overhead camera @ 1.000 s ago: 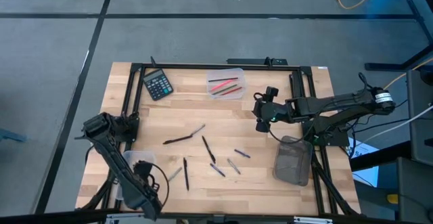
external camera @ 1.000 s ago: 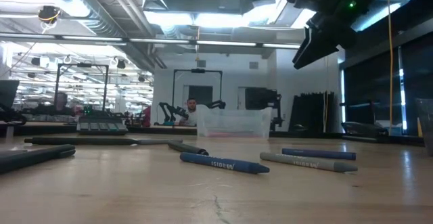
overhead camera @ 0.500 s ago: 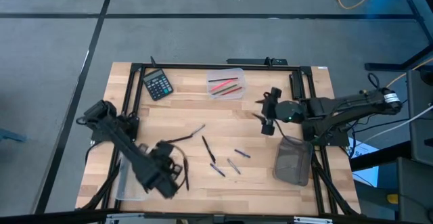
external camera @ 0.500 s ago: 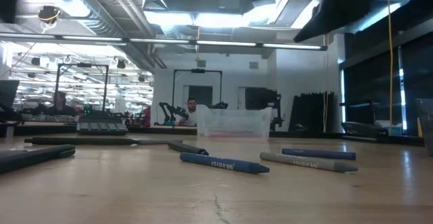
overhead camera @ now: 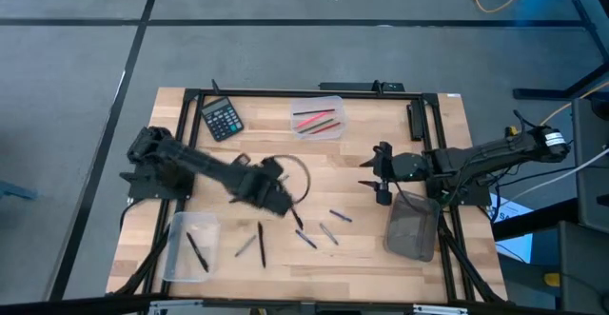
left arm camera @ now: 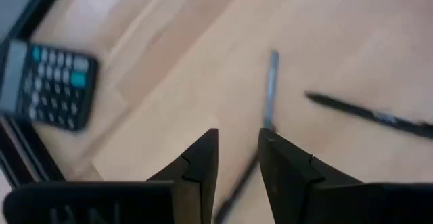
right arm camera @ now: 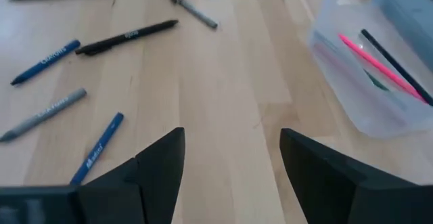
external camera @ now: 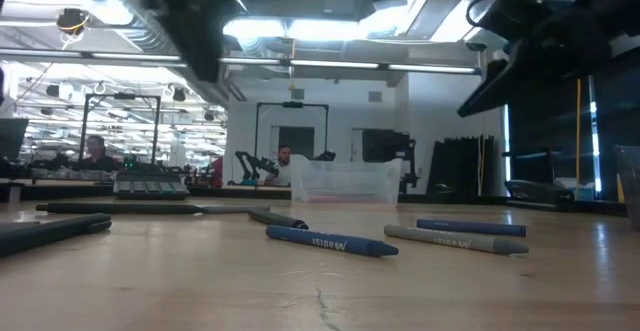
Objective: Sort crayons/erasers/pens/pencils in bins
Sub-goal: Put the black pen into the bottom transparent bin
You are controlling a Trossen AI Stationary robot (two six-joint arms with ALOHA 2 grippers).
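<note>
**Wooden table, half-sorted: left arm over the loose sticks**

Wood-topped, my table (overhead camera: pixel 428 127) has three bins spread out so each kind gets its own: a clear bin (overhead camera: pixel 317 118) at the far edge with pink, red and green sticks in it, a clear bin (overhead camera: pixel 189 246) at the near left corner with one black pen, and a smoky grey bin (overhead camera: pixel 413 226) by the right arm. I judge the sorting well short of done, since loose pens and crayons (overhead camera: pixel 314 227) lie scattered mid-table.

My left gripper (left arm camera: pixel 237 155) reaches over the middle of the table, near a grey pencil (left arm camera: pixel 270 88) and a black pen (left arm camera: pixel 369 114). Its fingers stand a narrow gap apart and carry nothing. My right gripper (right arm camera: pixel 230 158) waits just beside the grey bin, fingers spread wide and empty.

Only the left wrist camera shows that gap; from above, the left gripper is a dark smear. The low camera reads the blue crayon (external camera: pixel 330 240) lying flat on the wood, with a person seated far behind. A calculator (overhead camera: pixel 221 119) sits at the far left.
</note>
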